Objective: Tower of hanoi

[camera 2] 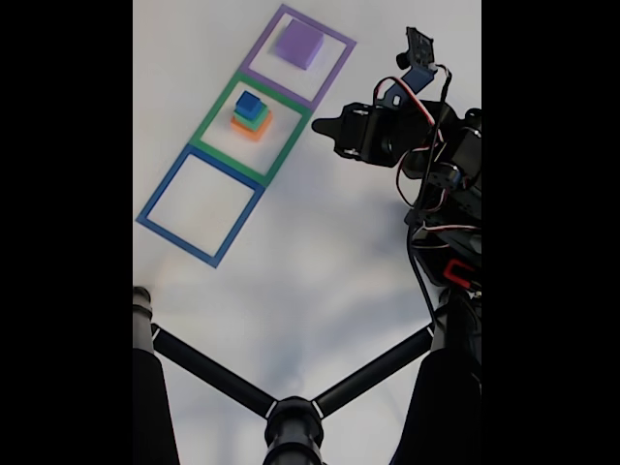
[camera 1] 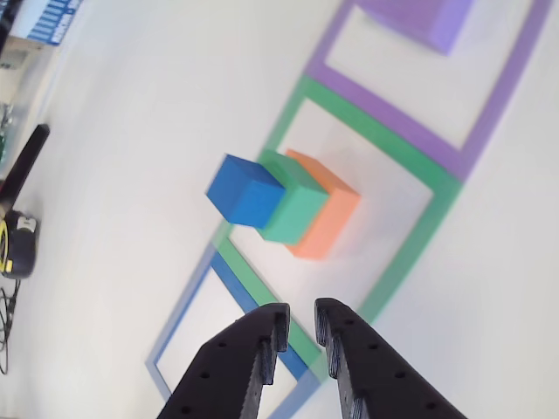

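Over at the left edge of the other view, a black cable and some dark gear (camera 1: pixel 19 240) lie on the white table (camera 1: pixel 131 105). Moving right, the blue tape square (camera 1: pixel 188 301) sits lowest in that picture, its far corner passing behind the gripper (camera 1: pixel 301 325). The gripper's two black fingers come up from the bottom edge with a narrow gap between their tips, holding nothing; they hang above the border where the blue and green outlines meet, apart from the blocks.

Inside the green tape square (camera 1: pixel 419 236) stands a three-block stack: the blue block (camera 1: pixel 244 192) on top, the green block (camera 1: pixel 297 209) under it, and the orange block (camera 1: pixel 327 218) at the bottom on the table. From this tilted angle the stack fans out sideways, blue nearest the left. Further right and up, the purple block (camera 1: pixel 419 22) sits alone inside the purple tape square (camera 1: pixel 384 113), cut off by the top edge.

In the fixed view the same row runs diagonally: the blue outline (camera 2: pixel 199 205) lower left, the green outline (camera 2: pixel 250 128) in the middle carrying the stack with the blue block (camera 2: pixel 249 103) on top, and the purple outline (camera 2: pixel 297 53) upper right with the purple block (camera 2: pixel 298 44) near its centre. To the right, the arm (camera 2: pixel 426 145) reaches leftward, its dark gripper (camera 2: pixel 325 124) just beside the green outline's right edge. Black tripod legs (camera 2: pixel 291 407) cross the bottom.
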Available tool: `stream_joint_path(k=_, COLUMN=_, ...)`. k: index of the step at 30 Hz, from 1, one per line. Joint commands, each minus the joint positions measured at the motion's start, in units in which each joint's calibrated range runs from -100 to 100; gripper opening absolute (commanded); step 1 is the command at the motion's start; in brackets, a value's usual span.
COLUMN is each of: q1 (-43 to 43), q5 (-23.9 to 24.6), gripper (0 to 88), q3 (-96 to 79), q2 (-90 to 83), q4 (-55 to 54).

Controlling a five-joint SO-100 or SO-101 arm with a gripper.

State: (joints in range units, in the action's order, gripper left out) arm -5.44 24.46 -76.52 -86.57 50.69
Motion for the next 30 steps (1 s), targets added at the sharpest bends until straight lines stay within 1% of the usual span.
stream_joint_path(k=1, q1=-3.75, q5=-32.0, gripper=0.0, q3=10.32, q2=3.95, q4=-0.23)
stream_joint_path(k=3, q1=-4.74, q5=-38.8, gripper=0.1, q3=13.41, q2=5.64, q4=0.34)
stream_joint_path(k=4, q1=-5.12, q5=-43.03, gripper=1.1, q3=14.59, q2=6.36, q4=0.66)
stream_joint_path(k=5, q1=-5.5, q5=-48.54, gripper=2.2, q3=16.04, q2=7.08, q4=1.47)
stream_joint_path(k=8, q1=-6.49, q5=-61.04, gripper=4.5, q3=21.04, q2=8.76, q4=5.2)
stream_joint_path(k=9, q1=-6.8, q5=-67.48, gripper=5.6, q3=23.04, q2=9.24, q4=7.22)
stream_joint_path(k=11, q1=-7.33, q5=-78.32, gripper=7.9, q3=27.13, q2=10.36, q4=11.43)
stream_joint_path(k=12, q1=-7.56, q5=-84.57, gripper=9.4, q3=29.31, q2=11.09, q4=13.94)
stream_joint_path(k=13, q1=-7.71, q5=-97.81, gripper=13.1, q3=31.85, q2=11.89, q4=17.98)
stream_joint_path(k=15, q1=-8.47, q5=-110.86, gripper=18.6, q3=36.85, q2=13.49, q4=24.05)
stream_joint_path(k=16, q1=-9.08, q5=-115.45, gripper=20.1, q3=40.49, q2=14.53, q4=27.53)
stream_joint_path(k=17, q1=-9.54, q5=-117.84, gripper=20.3, q3=43.67, q2=15.49, q4=30.29)
stream_joint_path(k=18, q1=-9.77, q5=-117.11, gripper=20.1, q3=46.94, q2=16.45, q4=32.47)
stream_joint_path(k=21, q1=-11.14, q5=-118.95, gripper=21.3, q3=53.39, q2=18.06, q4=36.92)
stream_joint_path(k=22, q1=-11.98, q5=-121.52, gripper=21.4, q3=54.75, q2=18.38, q4=38.22)
stream_joint_path(k=24, q1=-13.58, q5=-124.46, gripper=22.2, q3=56.39, q2=18.7, q4=39.68)
stream_joint_path(k=29, q1=-17.39, q5=-124.46, gripper=25.3, q3=55.93, q2=18.7, q4=39.43)
stream_joint_path(k=30, q1=-18.23, q5=-124.46, gripper=24.5, q3=55.21, q2=18.62, q4=39.27)
